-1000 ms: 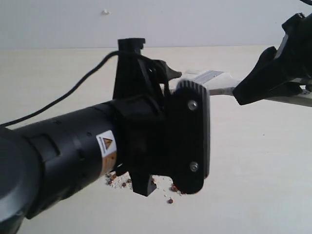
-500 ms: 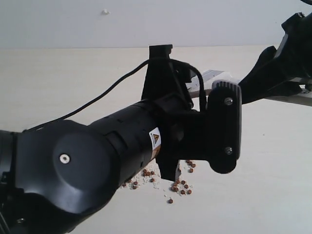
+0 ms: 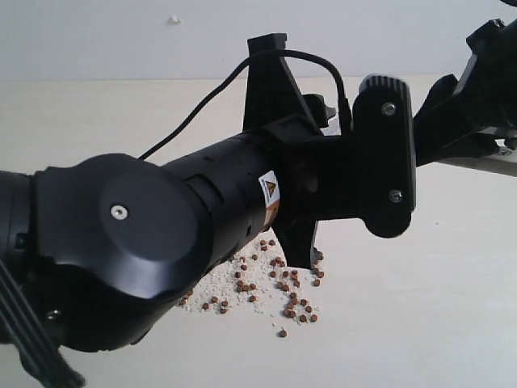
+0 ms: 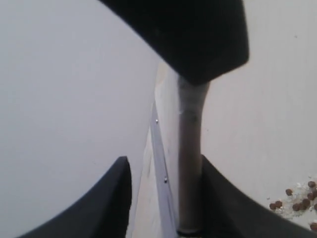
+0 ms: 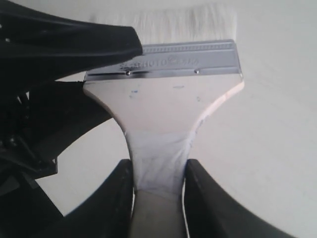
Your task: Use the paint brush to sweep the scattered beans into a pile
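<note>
Exterior: the beans — tiny reddish pellets among whitish crumbs — lie scattered on the counter, near the paint brush. Left wrist: the left pincer stands open astride its thin edge, probably steadying it. Right wrist: the right pincer clamps the taped wooden handle — ribbed ferrule, bristles leading, for sweeping.

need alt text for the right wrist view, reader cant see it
A flat paint brush is gripped by its pale wooden handle between the right gripper's two black fingers, its silver ferrule and off-white bristles pointing away from the camera over a pale table. A black part of the left arm crosses in front of one corner of the bristles.
</note>
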{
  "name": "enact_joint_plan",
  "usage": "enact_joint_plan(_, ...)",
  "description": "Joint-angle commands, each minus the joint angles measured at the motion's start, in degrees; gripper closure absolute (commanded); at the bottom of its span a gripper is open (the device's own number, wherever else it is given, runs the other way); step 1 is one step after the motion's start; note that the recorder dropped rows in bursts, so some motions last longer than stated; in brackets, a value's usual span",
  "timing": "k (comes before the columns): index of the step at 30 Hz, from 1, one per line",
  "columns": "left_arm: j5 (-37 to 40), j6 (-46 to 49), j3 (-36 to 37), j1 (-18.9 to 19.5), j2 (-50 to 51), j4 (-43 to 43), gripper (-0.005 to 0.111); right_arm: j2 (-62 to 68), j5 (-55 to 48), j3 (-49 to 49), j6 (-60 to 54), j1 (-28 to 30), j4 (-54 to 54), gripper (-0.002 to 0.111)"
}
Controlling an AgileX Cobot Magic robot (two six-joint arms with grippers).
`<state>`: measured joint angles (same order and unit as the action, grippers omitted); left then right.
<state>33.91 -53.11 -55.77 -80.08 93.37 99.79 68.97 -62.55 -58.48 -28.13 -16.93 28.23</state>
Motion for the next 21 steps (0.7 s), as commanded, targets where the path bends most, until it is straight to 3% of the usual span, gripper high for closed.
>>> enact_joint_plan(1,-0.4,-3.0,-0.4,1.6,0.2,0.2,0.070,-0.1,0.5,0.3,-0.4,-0.1,0.3,0.108)
enact_joint_plan(9,-4.3,-3.0,-0.4,2.5,0.2,0.2,0.071,-0.1,0.8,0.3,-0.4,-0.1,0.3,0.108)
enact_joint_plan(11,-4.3,-3.0,-0.4,2.5,0.2,0.2,0.077,-0.1,0.8,0.3,-0.4,-0.1,0.3,0.108)
enact_joint_plan(14,-4.3,-3.0,-0.4,2.5,0.2,0.2,0.106,-0.1,0.8,0.3,-0.4,-0.1,0.3,0.108)
enact_joint_plan(21,-4.8,-3.0,-0.4,2.6,0.2,0.2,0.107,-0.1,3.9,0.3,-0.6,-0.1,0.3,0.106)
